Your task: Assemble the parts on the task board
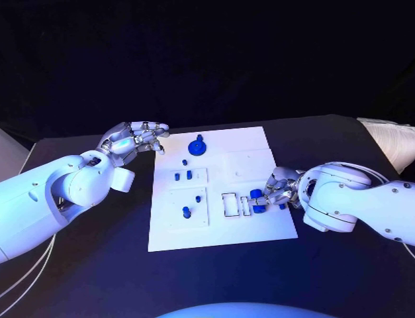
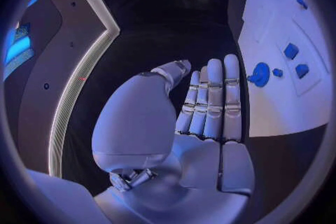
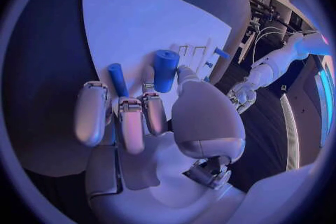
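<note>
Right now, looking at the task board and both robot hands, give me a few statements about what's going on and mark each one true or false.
1. The right robot hand holds a blue part over the task board. True.
2. The left robot hand grips a blue part. False: it holds nothing, with its fingers straight and close together beside the board's edge.
3. A round blue part lies on the board near its far edge. True.
4. The task board is black. False: it is a white plate on a black table.
5. Both robot hands are touching each other. False: they are well apart, on opposite sides of the board.
</note>
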`<state>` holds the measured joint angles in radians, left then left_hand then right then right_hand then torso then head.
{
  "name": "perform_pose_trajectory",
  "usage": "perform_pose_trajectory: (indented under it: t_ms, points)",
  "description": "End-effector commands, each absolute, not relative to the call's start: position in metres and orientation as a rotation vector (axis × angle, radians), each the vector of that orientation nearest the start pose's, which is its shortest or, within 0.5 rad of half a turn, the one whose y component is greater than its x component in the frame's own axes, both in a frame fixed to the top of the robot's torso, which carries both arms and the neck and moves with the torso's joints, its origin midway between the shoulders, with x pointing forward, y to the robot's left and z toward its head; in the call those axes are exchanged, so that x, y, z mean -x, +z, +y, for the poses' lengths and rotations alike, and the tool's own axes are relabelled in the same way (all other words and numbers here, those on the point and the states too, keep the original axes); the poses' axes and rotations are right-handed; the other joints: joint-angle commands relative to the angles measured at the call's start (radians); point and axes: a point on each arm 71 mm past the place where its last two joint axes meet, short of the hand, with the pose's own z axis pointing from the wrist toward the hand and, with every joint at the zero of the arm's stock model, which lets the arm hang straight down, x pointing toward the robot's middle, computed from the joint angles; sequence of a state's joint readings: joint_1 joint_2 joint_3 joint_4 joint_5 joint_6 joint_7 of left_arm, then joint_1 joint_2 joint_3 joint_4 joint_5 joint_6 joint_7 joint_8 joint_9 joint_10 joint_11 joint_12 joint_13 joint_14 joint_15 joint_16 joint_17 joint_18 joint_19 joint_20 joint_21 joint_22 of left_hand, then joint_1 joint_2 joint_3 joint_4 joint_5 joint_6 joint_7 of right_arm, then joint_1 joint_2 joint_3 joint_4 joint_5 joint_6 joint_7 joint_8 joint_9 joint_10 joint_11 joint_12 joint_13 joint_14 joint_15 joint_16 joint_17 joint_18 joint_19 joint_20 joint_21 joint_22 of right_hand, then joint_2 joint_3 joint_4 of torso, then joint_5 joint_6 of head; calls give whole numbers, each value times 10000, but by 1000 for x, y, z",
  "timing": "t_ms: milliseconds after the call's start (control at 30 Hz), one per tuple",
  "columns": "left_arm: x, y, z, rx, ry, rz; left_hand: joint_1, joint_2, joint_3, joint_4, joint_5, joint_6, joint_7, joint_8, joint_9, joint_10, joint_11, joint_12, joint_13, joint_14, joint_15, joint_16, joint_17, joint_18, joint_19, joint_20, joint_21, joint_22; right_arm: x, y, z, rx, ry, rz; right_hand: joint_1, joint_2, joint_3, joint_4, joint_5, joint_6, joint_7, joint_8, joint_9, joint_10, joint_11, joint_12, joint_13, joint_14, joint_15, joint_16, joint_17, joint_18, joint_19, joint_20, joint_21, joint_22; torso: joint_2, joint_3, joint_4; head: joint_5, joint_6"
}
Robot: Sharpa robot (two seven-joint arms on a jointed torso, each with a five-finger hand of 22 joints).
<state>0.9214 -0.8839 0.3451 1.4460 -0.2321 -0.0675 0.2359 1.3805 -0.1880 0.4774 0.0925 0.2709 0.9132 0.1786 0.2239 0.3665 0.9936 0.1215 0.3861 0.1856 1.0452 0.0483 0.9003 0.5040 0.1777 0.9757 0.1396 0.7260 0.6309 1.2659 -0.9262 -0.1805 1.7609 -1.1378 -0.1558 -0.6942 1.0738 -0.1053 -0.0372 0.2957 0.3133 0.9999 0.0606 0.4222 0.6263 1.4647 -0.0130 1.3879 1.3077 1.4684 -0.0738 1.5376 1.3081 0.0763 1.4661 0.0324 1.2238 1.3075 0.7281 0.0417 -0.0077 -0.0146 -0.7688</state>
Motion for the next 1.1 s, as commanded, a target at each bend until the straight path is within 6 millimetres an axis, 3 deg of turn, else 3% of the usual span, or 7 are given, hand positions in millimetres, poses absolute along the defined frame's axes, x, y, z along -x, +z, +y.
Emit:
perform_pose_trajectory:
  t_ms: [33,300,500,667,700,767,1100]
  points:
    - [-494,-186,254,10734,-16288,14782,73,42,-25,25,-2,42,21,17,-9,-56,-31,26,-11,-20,-16,-69,-16,58,54,-5,-36,-16,-428,-224,-208,-2323,2539,22112,-70,17,-68,0,-10,59,-15,45,7,36,-18,-28,991,885,-60,47,1975,-173,573,-80,3,1281,-6,-1,-17,9,-10]
    - [-494,-187,255,10741,-16280,14800,68,54,-26,37,0,43,22,17,-11,-57,-30,26,-12,-20,-15,-69,-18,57,57,-5,-41,-20,-428,-228,-205,-2027,2407,22254,156,55,-115,-22,91,19,-23,97,103,26,-25,-32,1008,899,-64,77,2047,-192,579,-84,109,1339,-6,10,-11,-3,-34]
    - [-494,-187,255,10750,-16261,14806,83,77,-16,40,6,45,18,19,-13,-58,-33,27,-14,-19,-16,-70,-23,58,62,-7,-47,-24,-427,-228,-205,-2221,2505,22021,929,182,54,-34,1835,-85,-53,164,317,59,-55,12,1112,914,-91,107,2124,-213,590,-109,242,1444,-3,5,-15,-8,-40]
    - [-494,-187,256,10756,-16250,14809,96,87,-10,37,8,46,17,20,-14,-59,-35,28,-14,-19,-18,-71,-25,59,65,-8,-49,-26,-425,-227,-206,-2745,2752,21801,1155,165,354,-31,2806,-90,-74,126,347,78,-77,25,1160,921,-109,121,2161,-228,600,-125,325,1505,-7,4,-6,-10,-33]
    - [-494,-187,256,10761,-16240,14808,96,87,-10,37,8,46,17,20,-14,-59,-35,28,-14,-19,-18,-71,-25,59,65,-8,-49,-26,-424,-227,-206,-2983,2848,21774,1208,145,505,-32,3217,-92,-82,105,348,76,-86,17,1166,924,-118,127,2176,-231,603,-132,349,1524,-7,2,-9,-7,-32]
    - [-494,-187,256,10766,-16228,14806,96,87,-10,37,8,46,17,20,-14,-59,-35,28,-14,-19,-18,-71,-25,59,65,-8,-49,-26,-422,-227,-207,-3308,2978,21793,1267,101,721,-33,3618,-84,-87,84,352,76,-95,11,1177,928,-123,134,2194,-234,603,-140,361,1541,-6,2,-12,-4,-28]
    - [-494,-188,257,10766,-16246,14862,105,97,-10,43,12,45,20,20,-19,-66,-32,26,-18,-22,-18,-74,-31,58,71,-10,-56,-31,-418,-221,-210,-4720,3585,22115,1311,60,907,-34,3721,-70,-90,74,358,77,-98,7,1186,938,-127,154,2239,-251,615,-143,455,1584,-13,-4,-15,31,-25]
